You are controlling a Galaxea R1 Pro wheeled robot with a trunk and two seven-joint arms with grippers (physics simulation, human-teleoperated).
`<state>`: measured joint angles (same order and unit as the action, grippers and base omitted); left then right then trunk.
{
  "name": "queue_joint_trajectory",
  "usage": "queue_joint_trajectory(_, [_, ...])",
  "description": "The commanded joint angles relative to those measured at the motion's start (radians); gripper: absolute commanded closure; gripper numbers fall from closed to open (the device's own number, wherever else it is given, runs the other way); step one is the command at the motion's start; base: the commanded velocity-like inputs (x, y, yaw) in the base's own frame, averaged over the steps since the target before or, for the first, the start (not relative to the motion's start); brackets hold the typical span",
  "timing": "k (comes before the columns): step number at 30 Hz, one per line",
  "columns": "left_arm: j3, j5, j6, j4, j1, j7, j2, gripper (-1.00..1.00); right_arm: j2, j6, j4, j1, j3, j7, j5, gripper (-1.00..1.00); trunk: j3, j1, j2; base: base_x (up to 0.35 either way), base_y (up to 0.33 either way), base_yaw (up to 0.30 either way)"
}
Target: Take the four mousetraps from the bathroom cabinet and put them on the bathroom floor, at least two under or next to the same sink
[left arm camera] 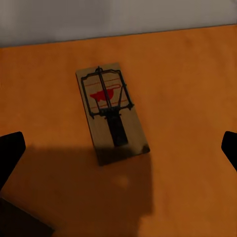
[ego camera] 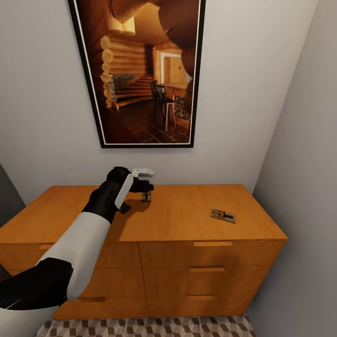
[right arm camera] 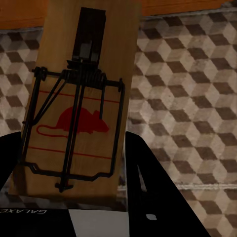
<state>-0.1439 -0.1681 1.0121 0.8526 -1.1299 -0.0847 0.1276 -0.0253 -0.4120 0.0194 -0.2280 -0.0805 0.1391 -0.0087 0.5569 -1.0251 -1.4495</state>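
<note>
On the flat top of the orange-brown cabinet lies one mousetrap toward the right end. My left gripper hangs over the top's back middle. In the left wrist view a second mousetrap lies flat on the wood, and the left gripper stands open just above it, its dark fingertips wide apart on either side. My right gripper is shut on a third mousetrap with a red mouse print, held above the cube-patterned bathroom floor.
A large framed picture hangs on the wall behind the cabinet. A grey side wall closes in on the right. The drawers with bar handles are shut. A strip of tiled floor shows at the cabinet's foot.
</note>
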Motion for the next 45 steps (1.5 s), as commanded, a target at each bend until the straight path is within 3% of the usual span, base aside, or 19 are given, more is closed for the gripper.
queue_joint_trajectory(1, [-0.001,-0.01,0.003,0.001,-0.001,-0.009,0.0,-1.0,0.0,-0.002,-0.001,-0.001,-0.008,0.012,-0.005,1.0,0.001,0.0,-0.001,0.019,0.0,0.0])
queue_joint_trajectory(24, [-0.002,-0.01,0.003,-0.002,-0.001,-0.009,0.0,-1.0,0.001,-0.003,-0.001,-0.001,-0.008,0.01,-0.005,1.0,0.001,0.0,-0.001,0.055,0.0,0.0])
queue_joint_trajectory(45, [0.004,-0.01,0.008,-0.06,-0.001,-0.01,0.001,-1.0,0.014,-0.002,-0.001,-0.001,-0.008,0.01,-0.005,1.0,0.001,0.0,-0.001,0.0,0.0,0.0])
